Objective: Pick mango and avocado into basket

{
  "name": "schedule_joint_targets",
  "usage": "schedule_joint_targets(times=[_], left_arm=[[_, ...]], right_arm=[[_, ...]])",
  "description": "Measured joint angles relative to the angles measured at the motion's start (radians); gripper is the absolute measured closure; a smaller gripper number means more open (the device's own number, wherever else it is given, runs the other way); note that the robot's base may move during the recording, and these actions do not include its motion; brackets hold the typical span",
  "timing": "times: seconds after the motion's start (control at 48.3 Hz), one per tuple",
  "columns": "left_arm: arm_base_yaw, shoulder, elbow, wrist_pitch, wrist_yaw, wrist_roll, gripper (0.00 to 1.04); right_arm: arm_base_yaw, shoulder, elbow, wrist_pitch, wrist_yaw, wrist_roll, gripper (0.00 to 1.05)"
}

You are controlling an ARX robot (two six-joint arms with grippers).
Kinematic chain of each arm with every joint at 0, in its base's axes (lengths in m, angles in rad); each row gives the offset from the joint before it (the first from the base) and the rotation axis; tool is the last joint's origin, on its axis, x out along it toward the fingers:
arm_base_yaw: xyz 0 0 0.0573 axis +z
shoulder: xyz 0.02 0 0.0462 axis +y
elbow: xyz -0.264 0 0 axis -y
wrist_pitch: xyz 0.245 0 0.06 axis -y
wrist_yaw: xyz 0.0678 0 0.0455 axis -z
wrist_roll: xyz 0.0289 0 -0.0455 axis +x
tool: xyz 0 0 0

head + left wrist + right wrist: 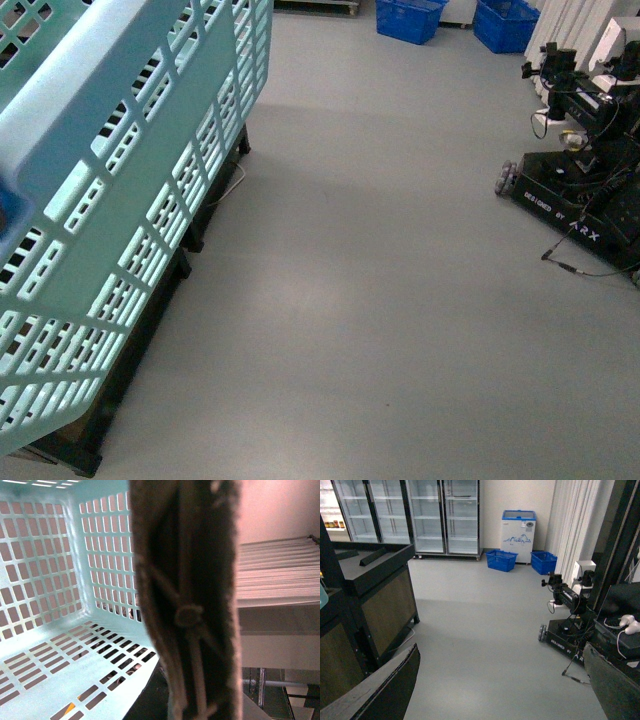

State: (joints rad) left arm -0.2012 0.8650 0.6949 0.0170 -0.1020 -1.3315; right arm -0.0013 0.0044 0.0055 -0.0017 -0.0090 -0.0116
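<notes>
The basket (120, 200), light aqua plastic with slotted walls, was tilted above the dark stand (205, 225), its long side slanting down towards the stand. From inside, its slotted floor (50, 675) and two walls showed. Its brown-grey handle (185, 555), bound with a pale zip tie (189, 616), stood upright.

Basket (110, 90) at left (tilted), second robot (585, 185) right — crates (410, 18) behind
</notes>
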Motion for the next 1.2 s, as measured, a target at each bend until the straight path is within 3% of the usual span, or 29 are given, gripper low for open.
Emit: schedule_joint_targets(times=[1.201], left_arm=[[-0.002,0.003,0.0,-0.002,0.008,0.003,0.99]], right_arm=[[0.0,0.001,0.0,0.0,0.0,0.0,0.08]])
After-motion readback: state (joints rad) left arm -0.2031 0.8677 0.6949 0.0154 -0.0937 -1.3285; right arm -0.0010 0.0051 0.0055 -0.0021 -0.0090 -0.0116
